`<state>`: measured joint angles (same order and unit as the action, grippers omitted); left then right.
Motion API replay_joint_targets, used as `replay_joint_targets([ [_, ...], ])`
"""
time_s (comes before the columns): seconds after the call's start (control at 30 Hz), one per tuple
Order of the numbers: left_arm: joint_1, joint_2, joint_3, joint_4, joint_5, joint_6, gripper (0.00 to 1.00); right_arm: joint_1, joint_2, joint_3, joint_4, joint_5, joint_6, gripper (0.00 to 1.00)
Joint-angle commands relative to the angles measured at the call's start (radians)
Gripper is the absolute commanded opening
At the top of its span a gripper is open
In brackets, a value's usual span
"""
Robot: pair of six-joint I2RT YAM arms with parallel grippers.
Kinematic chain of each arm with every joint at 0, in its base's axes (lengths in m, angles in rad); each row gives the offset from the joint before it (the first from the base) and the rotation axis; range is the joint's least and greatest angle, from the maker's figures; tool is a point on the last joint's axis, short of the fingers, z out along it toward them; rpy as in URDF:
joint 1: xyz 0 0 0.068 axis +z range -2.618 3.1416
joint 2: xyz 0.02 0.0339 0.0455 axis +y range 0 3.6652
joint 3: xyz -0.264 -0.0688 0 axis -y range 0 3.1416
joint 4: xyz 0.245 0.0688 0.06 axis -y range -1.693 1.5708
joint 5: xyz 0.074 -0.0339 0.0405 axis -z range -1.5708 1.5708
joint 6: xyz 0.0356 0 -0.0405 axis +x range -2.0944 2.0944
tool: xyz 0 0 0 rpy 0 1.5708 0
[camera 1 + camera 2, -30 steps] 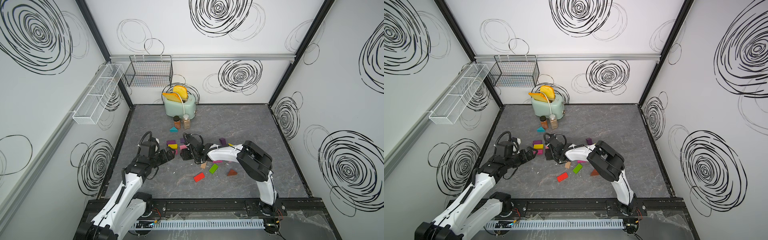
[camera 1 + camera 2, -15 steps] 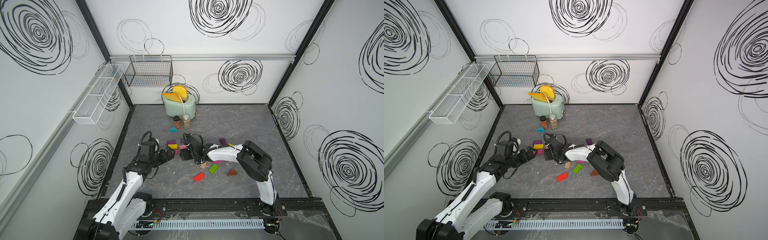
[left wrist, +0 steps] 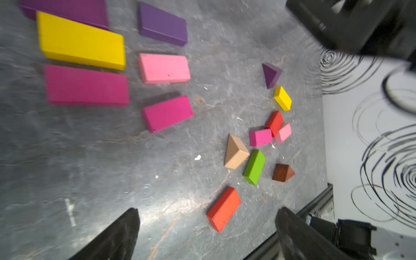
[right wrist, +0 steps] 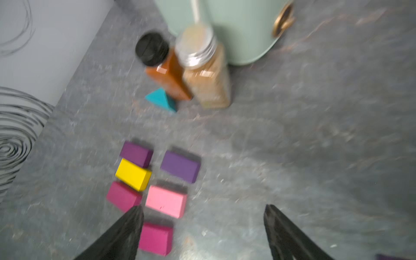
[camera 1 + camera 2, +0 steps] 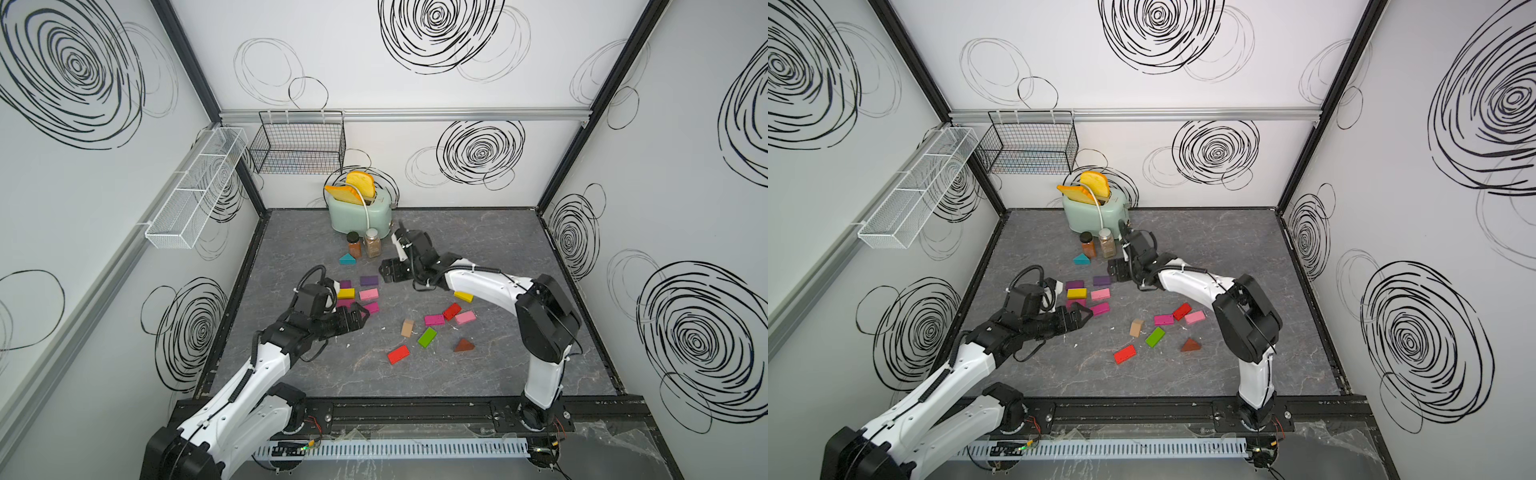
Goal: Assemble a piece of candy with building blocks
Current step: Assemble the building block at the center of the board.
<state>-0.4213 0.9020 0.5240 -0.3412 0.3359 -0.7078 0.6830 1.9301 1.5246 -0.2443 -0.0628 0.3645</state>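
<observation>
Six building blocks lie in two rows on the grey floor: dark purple, yellow and magenta; beside them purple, pink and magenta. My left gripper hovers open at the near end of these rows, holding nothing. My right gripper is open and empty, raised just right of the purple block. Loose blocks lie nearer the front: red, green, tan, magenta and a brown triangle.
A teal triangle lies by two spice jars in front of a mint toaster. A yellow block sits under the right arm. A black wire basket and a white rack hang on the walls.
My right gripper has opened wider and pulled up and back from the laid blocks toward the jars. My left gripper has slid a little to the right, still open.
</observation>
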Motion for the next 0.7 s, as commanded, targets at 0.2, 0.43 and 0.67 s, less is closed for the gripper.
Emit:
replay_joint_targets([
  [0.2, -0.1, 0.176, 0.002, 0.213, -0.094, -0.108, 1.0, 0.014, 0.371, 0.415, -0.26, -0.075, -0.276, 0.79],
  [0.43, -0.108, 0.324, 0.009, 0.325, -0.095, -0.108, 1.0, 0.016, 0.468, 0.516, -0.329, -0.029, -0.347, 0.78],
  [0.67, -0.096, 0.437, 0.049, 0.397, -0.075, -0.113, 0.99, 0.016, 0.521, 0.533, -0.291, -0.003, -0.375, 0.78],
])
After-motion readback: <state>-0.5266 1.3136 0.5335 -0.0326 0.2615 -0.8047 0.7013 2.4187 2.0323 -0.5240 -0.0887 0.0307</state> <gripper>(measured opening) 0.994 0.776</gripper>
